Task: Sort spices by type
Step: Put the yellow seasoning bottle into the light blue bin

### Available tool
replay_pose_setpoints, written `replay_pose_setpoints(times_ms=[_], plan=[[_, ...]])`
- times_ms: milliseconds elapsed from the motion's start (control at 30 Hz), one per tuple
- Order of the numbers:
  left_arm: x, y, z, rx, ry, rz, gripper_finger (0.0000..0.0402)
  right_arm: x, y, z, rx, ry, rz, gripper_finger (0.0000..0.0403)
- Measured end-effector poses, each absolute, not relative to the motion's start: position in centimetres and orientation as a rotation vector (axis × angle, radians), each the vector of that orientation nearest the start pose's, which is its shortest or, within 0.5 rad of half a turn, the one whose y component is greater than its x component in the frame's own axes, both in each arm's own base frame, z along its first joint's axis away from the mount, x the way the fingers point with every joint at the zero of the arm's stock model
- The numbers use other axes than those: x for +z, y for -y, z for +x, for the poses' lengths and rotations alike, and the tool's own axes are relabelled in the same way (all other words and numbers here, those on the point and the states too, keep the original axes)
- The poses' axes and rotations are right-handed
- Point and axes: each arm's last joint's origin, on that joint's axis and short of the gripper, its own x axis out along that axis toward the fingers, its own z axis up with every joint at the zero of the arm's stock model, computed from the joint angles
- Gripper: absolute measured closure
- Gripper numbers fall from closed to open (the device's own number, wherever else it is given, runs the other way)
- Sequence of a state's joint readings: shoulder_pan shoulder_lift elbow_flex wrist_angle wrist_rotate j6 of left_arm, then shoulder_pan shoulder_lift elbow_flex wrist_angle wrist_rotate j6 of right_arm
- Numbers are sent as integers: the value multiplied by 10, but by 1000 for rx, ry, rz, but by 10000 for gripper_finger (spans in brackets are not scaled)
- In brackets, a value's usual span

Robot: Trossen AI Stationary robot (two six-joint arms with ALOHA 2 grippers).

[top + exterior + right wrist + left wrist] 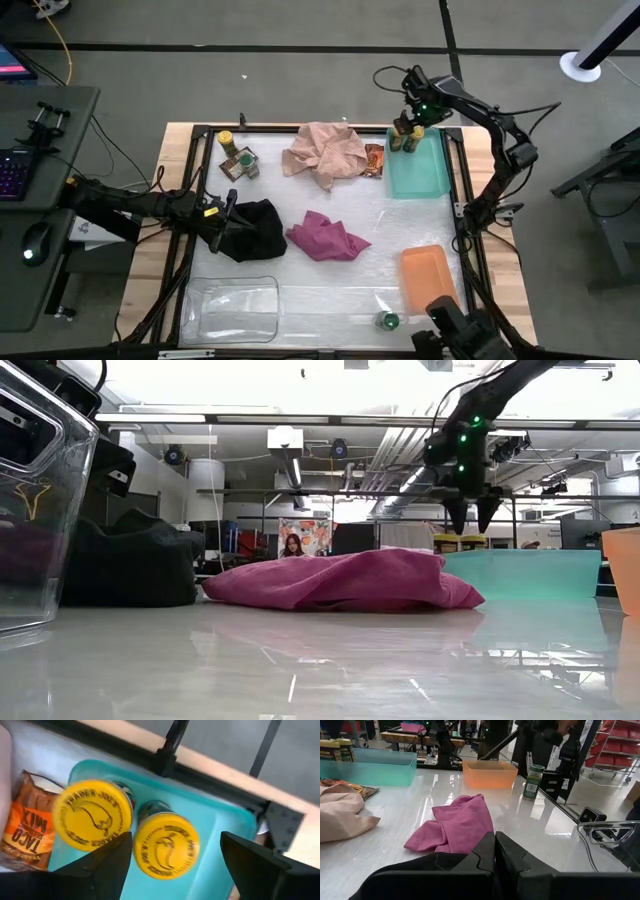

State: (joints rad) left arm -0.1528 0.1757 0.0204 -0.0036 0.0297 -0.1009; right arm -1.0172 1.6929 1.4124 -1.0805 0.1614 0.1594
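Two yellow-lidded jars (92, 815) (166, 845) stand upright in the far end of the teal tray (420, 172). My right gripper (175, 865) hangs open just above them, its fingers on either side of the right-hand jar without touching it. An orange-brown foil packet (374, 160) lies flat beside the tray. More jars (238, 155) stand at the table's far left. One green-lidded jar (388, 321) stands near the near edge. My left gripper (228, 212) is shut and waits at the left edge of the black cloth (258, 228).
A pink cloth (325, 150) lies at the far middle and a magenta cloth (325, 238) in the centre. An orange tray (428, 275) sits at the near right, a clear tray (235, 305) at the near left. A black frame rims the table.
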Motion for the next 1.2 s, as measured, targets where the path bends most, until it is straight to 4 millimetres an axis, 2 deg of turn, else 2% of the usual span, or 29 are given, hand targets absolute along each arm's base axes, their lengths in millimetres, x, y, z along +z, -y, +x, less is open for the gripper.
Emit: replay_pose_setpoints(times_ms=[200,333,467,567,667,800,900,967,1000,1033,1100,1133,1200], plan=[[156,17,105,-174,-168,-91,402,287,275,149,-1114,-1097,719,117],[156,17,105,-174,-168,-91,401,303,270,154,-982,-880,829,117],[156,17,105,-174,-167,-90,401,321,265,181,-716,-615,890,117],[160,16,106,-116,-122,-77,401,335,255,211,-532,-478,854,117],[170,15,107,-89,-17,-143,402,345,239,240,-404,-400,774,129],[196,14,104,-114,246,-290,402,350,212,269,-290,-390,685,185],[219,12,94,-169,501,-401,401,347,195,280,-293,-445,667,275],[230,11,87,-184,637,-423,402,343,189,281,-311,-482,673,352],[236,9,83,-163,714,-422,402,342,188,282,-315,-494,676,377],[240,7,78,-113,789,-427,401,341,187,281,-318,-506,681,386],[247,1,73,49,868,-505,402,340,186,281,-326,-521,709,375],[249,-1,76,152,832,-553,402,339,186,280,-329,-526,719,367],[257,-4,89,318,646,-560,401,339,186,280,-339,-532,725,355]])
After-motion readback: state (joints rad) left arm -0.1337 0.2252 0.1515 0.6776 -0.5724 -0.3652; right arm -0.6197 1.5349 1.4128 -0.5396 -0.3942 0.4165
